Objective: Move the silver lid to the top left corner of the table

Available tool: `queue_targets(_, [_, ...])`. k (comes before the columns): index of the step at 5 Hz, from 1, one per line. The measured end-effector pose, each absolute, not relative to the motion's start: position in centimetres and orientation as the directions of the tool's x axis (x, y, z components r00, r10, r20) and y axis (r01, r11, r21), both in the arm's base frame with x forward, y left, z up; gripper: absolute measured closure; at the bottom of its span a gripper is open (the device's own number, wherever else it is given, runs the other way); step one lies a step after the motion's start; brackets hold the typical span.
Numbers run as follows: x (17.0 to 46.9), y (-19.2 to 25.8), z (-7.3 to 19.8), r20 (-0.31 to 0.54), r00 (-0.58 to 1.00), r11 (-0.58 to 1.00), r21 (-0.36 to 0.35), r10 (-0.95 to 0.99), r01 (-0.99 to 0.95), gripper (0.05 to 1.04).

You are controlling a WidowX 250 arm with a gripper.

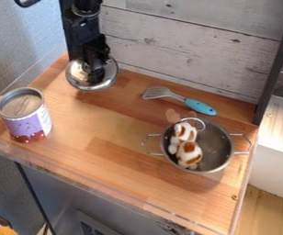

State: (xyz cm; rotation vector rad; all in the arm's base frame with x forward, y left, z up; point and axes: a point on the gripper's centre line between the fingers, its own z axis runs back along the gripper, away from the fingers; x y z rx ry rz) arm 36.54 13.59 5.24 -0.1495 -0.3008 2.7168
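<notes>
**A:** ok, where's this one at? start from the near side pls

**B:** closest to us, right of centre, there's a metal pot [222, 141] with a brown-and-white plush toy [189, 153] in its left side. Bit further back, left side of the frame, is an open can [28, 120] with a purple label. Then a spatula [199, 106] with a blue handle, just behind the pot. None of that looks in the way tbh.

**A:** and the silver lid [76, 80]?

**B:** upper left of the frame, near the far left corner of the wooden table [116, 121], in front of the whitish plank wall [187, 50]. The black gripper [96, 76] is right over its middle, and I read it as pinched onto the knob. Can't tell if the rim touches the wood.

**A:** so basically done?

**B:** mostly, imo. Right area, but it's not released. What's left is maybe a small nudge into the corner, set it down, let go, back off. I'd go easy, the rim could knock the planks.
</notes>
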Motion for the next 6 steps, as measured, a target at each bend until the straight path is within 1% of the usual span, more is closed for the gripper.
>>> queue_targets(1, [36.83,13.57,4.29,-0.045,-0.913,-0.899,-0.196,0.406,-0.391,0.802])
queue_targets(2, [36.93,13.87,4.37,-0.035,-0.916,-0.899,-0.208,0.4,-0.384,0.802])
queue_targets(3, [36.71,13.87,3.78,0.0,-0.919,-0.904,-0.182,0.394,-0.387,0.802])
queue_targets(4, [36.74,13.68,3.81,-0.008,-0.92,-0.907,-0.173,0.391,-0.384,0.802])
queue_targets(5, [36.55,13.17,3.48,0.024,-0.921,-0.914,-0.115,0.39,-0.39,0.802])
queue_targets(6, [36.66,13.45,3.66,0.038,-0.927,-0.919,-0.126,0.372,-0.374,0.761])
